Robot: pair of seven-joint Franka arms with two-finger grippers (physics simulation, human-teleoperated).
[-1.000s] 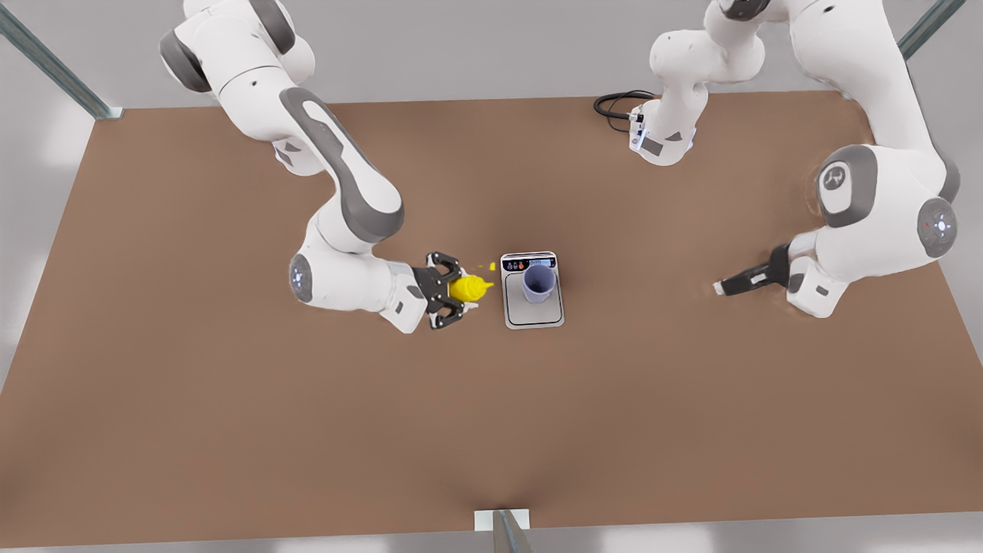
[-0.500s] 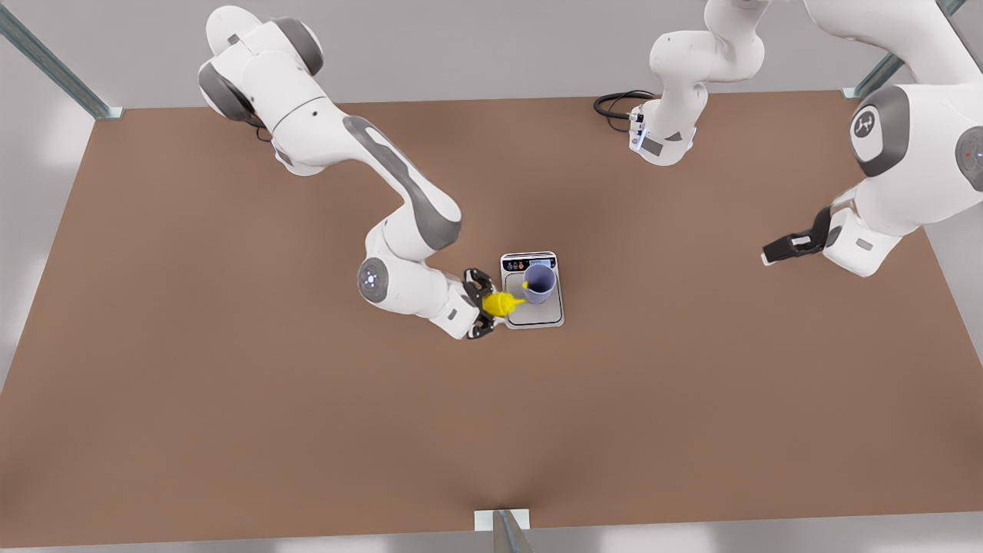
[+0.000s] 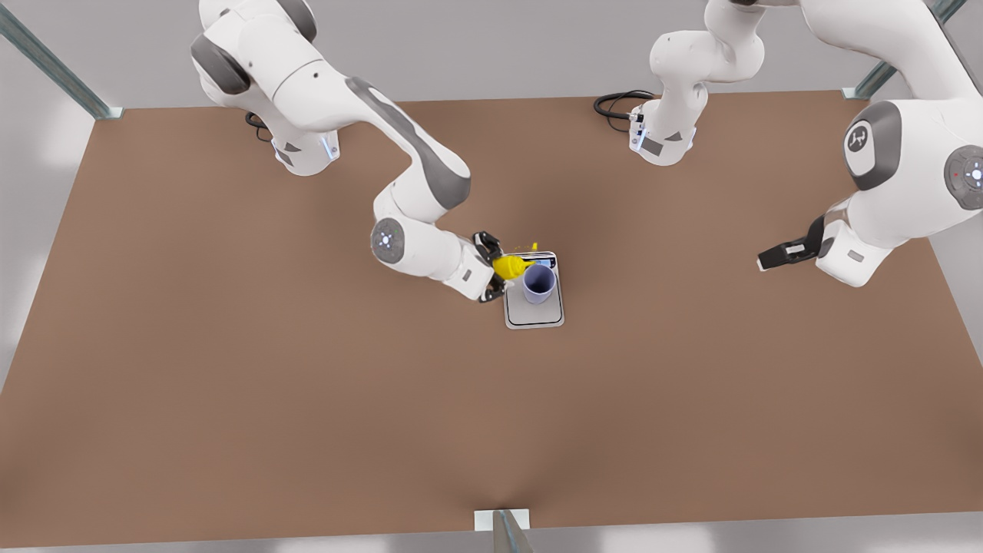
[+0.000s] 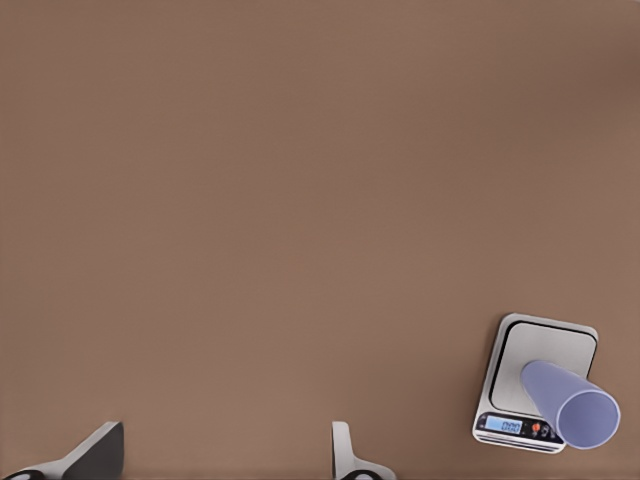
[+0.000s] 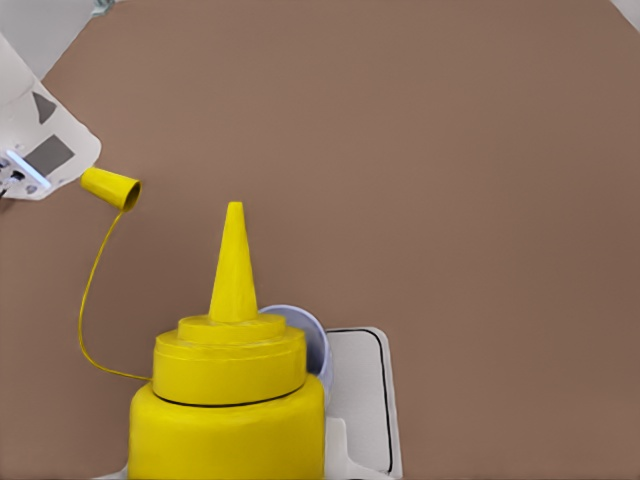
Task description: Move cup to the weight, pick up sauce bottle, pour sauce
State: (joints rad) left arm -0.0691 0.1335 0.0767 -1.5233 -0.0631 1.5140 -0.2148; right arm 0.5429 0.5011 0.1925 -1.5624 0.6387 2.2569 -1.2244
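Between the dark fingers of the right gripper (image 3: 495, 267), near the middle of the worktop (image 3: 230, 384), sits the sauce bottle (image 3: 509, 266), clamped by its yellow body. The bottle lies tilted, almost on its side: its long axis runs from the gripper toward the weight (image 3: 534, 301), and the thin nozzle points at the cup (image 3: 538, 283), with its tip close to the cup's rim on the side toward the worktop's far edge. In the right wrist view the bottle (image 5: 228, 400) has its pointed nozzle directed at the cup (image 5: 300, 335) just behind it, and a small yellow cap (image 5: 110, 187) hangs away from the bottle on a thin yellow tether.

The cup stands upright on the steel plate of the weight, near the dark strip with the display. The weight lies flat, with its long sides running toward the near and far edges of the worktop.

The left gripper (image 3: 774, 256) waits well apart, toward the front view's right edge of the worktop. Its fingers (image 4: 95, 455) are spread wide and hold nothing. From there the weight (image 4: 536, 345) and the cup (image 4: 572, 402) are seen farther off.
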